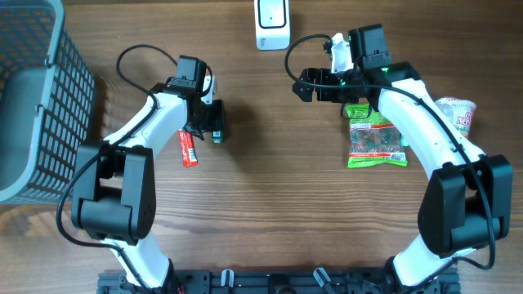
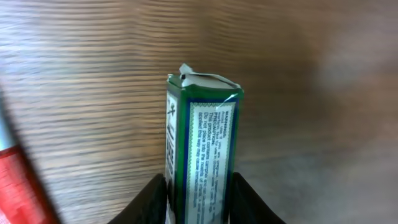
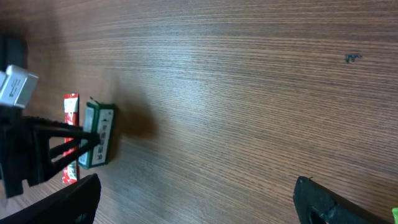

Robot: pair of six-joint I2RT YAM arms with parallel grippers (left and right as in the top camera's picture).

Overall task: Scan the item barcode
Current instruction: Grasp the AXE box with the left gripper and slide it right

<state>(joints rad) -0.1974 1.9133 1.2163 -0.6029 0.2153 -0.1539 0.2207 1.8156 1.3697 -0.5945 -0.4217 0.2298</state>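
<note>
One grey mesh basket [image 1: 33, 98] sits at the far left of the desk [image 1: 270, 212]. I've got two arms in view. The left arm [image 1: 135, 131] reaches toward the middle. One red packet [image 1: 188, 148] lies flat on the desk, just beside it. The left jaws are clenched on one green box [image 2: 202, 149]. This is the item to scan, gripped by its two long sides, printed label toward the wrist camera, torn white flap at its far end. I can't tell if the box is resting on the desk or lifted. From the right wrist view it sits just beside the red packet.

One white barcode scanner [image 1: 272, 23] is at the top edge, centre, well apart from the box. The right arm [image 1: 417, 114] is near the scanner, with the right jaws released, spread wide and empty.

Under that arm lies one green snack bag [image 1: 376, 143]. One noodle cup [image 1: 458, 114] is on its side at the far right.
</note>
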